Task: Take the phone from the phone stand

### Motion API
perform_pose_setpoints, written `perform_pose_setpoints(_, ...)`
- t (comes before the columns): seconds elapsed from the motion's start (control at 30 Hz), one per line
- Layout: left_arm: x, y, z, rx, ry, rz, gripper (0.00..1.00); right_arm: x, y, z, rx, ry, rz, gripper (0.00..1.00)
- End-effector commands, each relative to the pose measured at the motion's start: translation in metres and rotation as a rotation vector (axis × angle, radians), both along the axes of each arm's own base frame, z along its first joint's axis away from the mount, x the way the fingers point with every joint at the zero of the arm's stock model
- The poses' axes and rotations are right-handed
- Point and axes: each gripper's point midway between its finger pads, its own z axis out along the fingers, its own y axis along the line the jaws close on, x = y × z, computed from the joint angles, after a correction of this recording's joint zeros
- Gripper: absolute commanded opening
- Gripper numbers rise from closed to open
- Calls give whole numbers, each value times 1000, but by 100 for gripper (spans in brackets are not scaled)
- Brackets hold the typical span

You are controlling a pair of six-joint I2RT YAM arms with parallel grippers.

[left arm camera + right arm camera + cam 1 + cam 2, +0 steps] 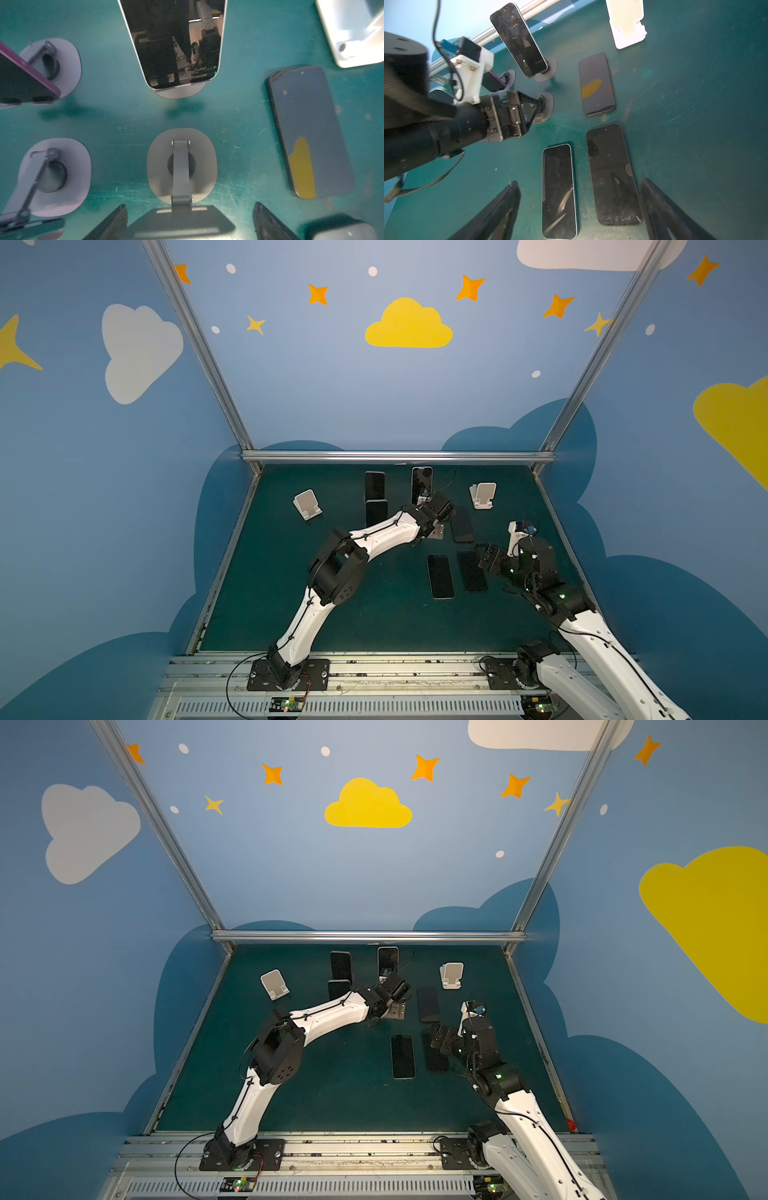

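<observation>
Left hand (190,205) hangs low over an empty dark stand (181,166), its fingers (112,220) spread to either side of that stand's cradle plate (180,225) with a gap showing on each side, so it is open and grips nothing. Just beyond, farther from the robot, the silver-edged phone (176,41) leans in its own round-based phone stand (180,92), its dark screen mirroring the arm. In a top view this phone stands upright near the back rail (399,456), just behind the left wrist. Beside it a purple-edged phone (25,83) sits tilted on a second round stand (70,62), and a third round stand (68,166) is next to the empty one; what its cradle carries I cannot tell. Right hand (579,182) hovers apart from all this, nearer the robot, jaws wide and holding nothing, above two phones lying flat side by side on the green desk (374,626): a light-edged phone (559,191) and a dark phone (613,174). Farther out lies a third flat phone (598,83) with a yellow reflection on its glass. Two white stands (306,504) (484,494) rest well apart, one toward each side of the desk
</observation>
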Motion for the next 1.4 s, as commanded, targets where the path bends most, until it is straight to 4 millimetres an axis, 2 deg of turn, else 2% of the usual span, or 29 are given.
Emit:
perform_pose_setpoints(0.0, 7, 6, 6, 8, -25, 47, 88, 2, 1, 2, 22, -14, -2, 90)
perform_pose_setpoints(0.13, 11, 8, 1, 5, -36, 78, 78, 2, 6, 3, 51, -7, 13, 90)
perform_pose_setpoints(0.43, 20, 4, -4, -14, -81, 89, 75, 0, 9, 5, 59, -19, 31, 89)
perform_pose_setpoints(0.53, 23, 4, -9, -8, -77, 90, 65, 0, 9, 4, 62, -17, 30, 89)
perform_pose_setpoints(0.6, 23, 5, -11, 1, -83, 94, 61, -1, 9, 6, 69, -17, 28, 89)
perform_pose_setpoints(0.73, 24, 8, -15, 8, -84, 108, 62, -2, 9, 5, 80, -19, 27, 89)
perform_pose_setpoints(0.87, 25, 10, -18, 39, -84, 111, 78, -3, 9, 1, 73, -10, 28, 89)
perform_pose_setpoints(0.93, 25, 12, -21, 53, -83, 109, 80, -3, 9, 2, 74, -11, 30, 89)
perform_pose_setpoints(1.03, 25, 10, -22, 62, -79, 100, 77, -4, 8, 2, 67, -13, 32, 89)
perform_pose_setpoints(1.17, 24, 9, -16, 70, -107, 80, 68, -4, 7, 3, 60, -19, 31, 89)
perform_pose_setpoints(1.37, 14, 0, 13, 85, -194, 6, 66, -5, 6, 4, 52, -25, 32, 89)
